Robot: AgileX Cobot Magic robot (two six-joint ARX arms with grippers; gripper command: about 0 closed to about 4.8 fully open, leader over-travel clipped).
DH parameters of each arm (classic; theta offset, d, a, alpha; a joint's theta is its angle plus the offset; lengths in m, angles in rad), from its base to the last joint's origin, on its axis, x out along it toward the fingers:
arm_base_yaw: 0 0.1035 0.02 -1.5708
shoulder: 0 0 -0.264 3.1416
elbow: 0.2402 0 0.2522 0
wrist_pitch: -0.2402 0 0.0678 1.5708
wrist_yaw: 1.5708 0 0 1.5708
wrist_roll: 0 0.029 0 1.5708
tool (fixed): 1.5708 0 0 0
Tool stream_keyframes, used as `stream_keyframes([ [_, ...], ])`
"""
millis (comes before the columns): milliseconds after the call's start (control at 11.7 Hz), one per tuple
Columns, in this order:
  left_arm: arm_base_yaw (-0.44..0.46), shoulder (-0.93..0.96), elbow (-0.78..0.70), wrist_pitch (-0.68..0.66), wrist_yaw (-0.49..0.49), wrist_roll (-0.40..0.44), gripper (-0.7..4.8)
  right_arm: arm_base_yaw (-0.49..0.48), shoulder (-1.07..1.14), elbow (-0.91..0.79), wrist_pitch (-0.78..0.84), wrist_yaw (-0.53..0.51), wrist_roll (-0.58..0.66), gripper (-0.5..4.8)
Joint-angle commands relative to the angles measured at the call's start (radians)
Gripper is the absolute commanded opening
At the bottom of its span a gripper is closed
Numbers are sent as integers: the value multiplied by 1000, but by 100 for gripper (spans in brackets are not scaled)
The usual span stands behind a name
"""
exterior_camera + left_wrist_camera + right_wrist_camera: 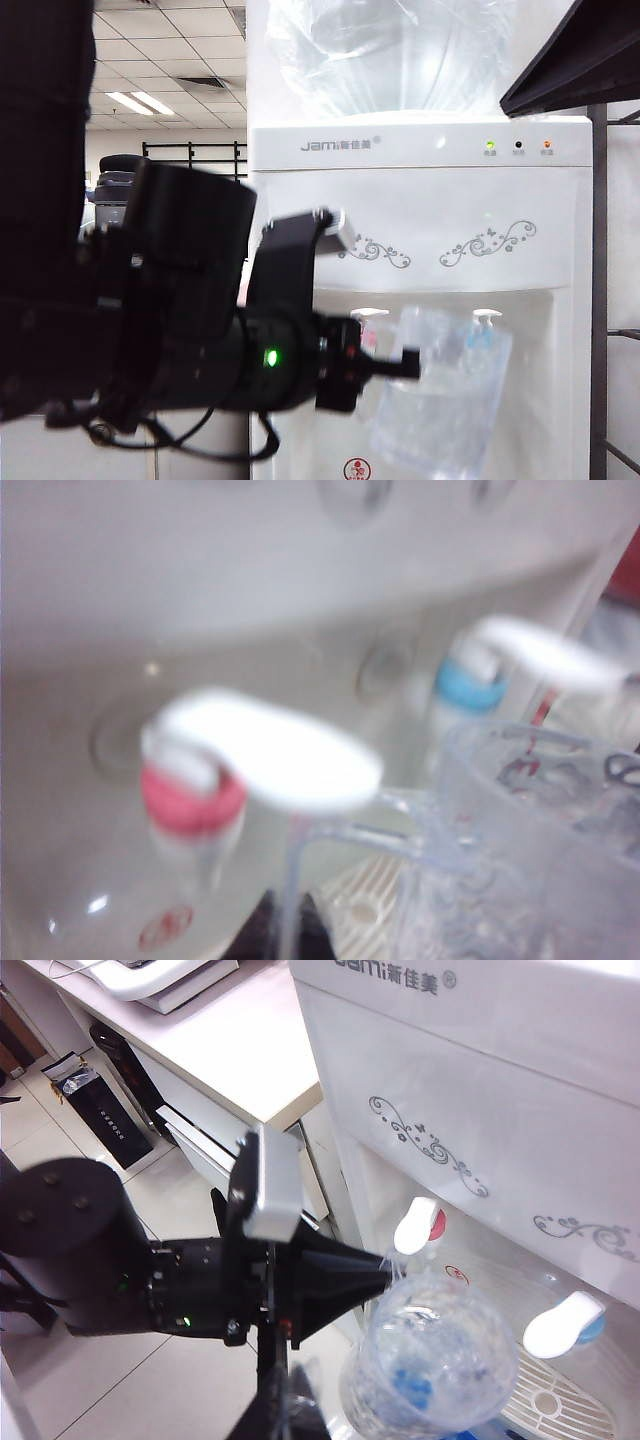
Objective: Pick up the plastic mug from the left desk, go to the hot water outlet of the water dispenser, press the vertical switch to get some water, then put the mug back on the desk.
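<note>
The left gripper (385, 1275) is clamped on the plastic mug's (440, 395) clear loop handle (375, 820), holding it in the water dispenser's (420, 180) bay, between the hot water outlet (190, 805) and the blue-collared tap (468, 685). Empty, the mug looks light, thin and slick; hot water adds weight, so gripping the handle close to the wall seems wisest. The right gripper (285, 1410), fingers pressed together, waits nearby holding nothing.

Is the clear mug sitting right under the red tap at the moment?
No. In the right wrist view the plastic mug, held by the left gripper, sits between the hot water outlet and the blue-collared tap.
</note>
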Motion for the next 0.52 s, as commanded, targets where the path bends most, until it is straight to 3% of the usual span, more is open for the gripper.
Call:
stream_keyframes([
  [86,-2,-16,5,50,3,-3,-5,0,-2,3,13,-2,3,-6],
  [515,-2,-17,5,42,-9,-8,-5,0,-2,3,13,-2,3,-6],
])
